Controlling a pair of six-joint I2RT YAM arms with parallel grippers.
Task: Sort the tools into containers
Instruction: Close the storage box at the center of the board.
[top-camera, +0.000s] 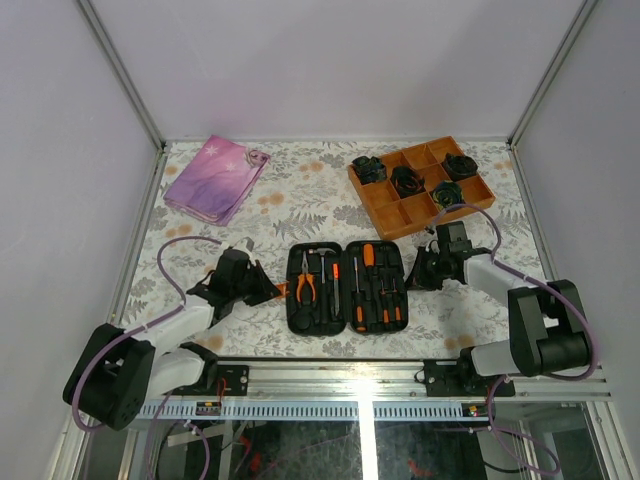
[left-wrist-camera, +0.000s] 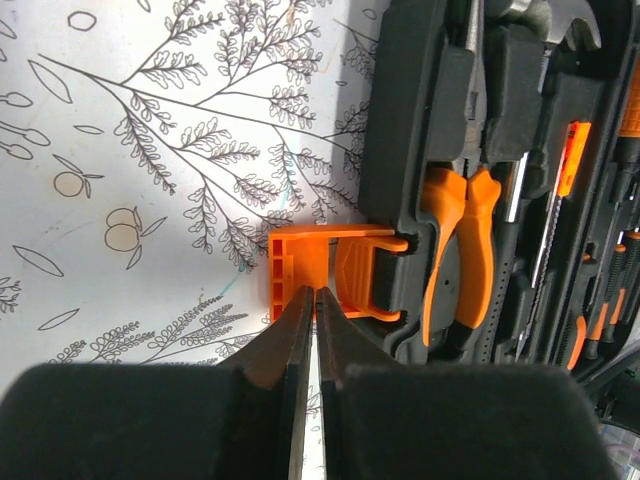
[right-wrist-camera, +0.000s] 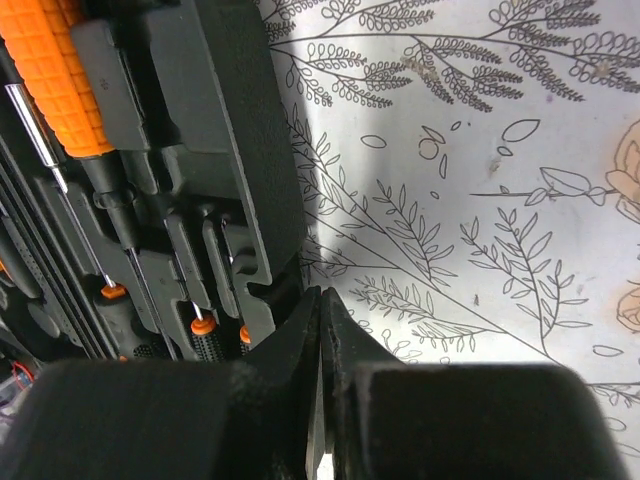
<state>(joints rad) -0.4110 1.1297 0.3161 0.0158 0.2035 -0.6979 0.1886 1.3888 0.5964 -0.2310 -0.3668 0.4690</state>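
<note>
Left end effector (left-wrist-camera: 315, 300) and right end effector (right-wrist-camera: 322, 300) pressed together, moulded black case (left-wrist-camera: 400, 130), ribbed orange latch (left-wrist-camera: 300, 255)

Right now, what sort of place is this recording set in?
Likely a robot test cell: plain white walls in metal framing, a floral-covered table, and a mounting rail at its near edge.

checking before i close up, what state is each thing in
case: open flat, tools in slots
pliers: seated in left half
left claw: shut, tips at orange latch
right claw: shut, beside case's right edge
tray: four black bundles in compartments
pouch: lying flat
</note>
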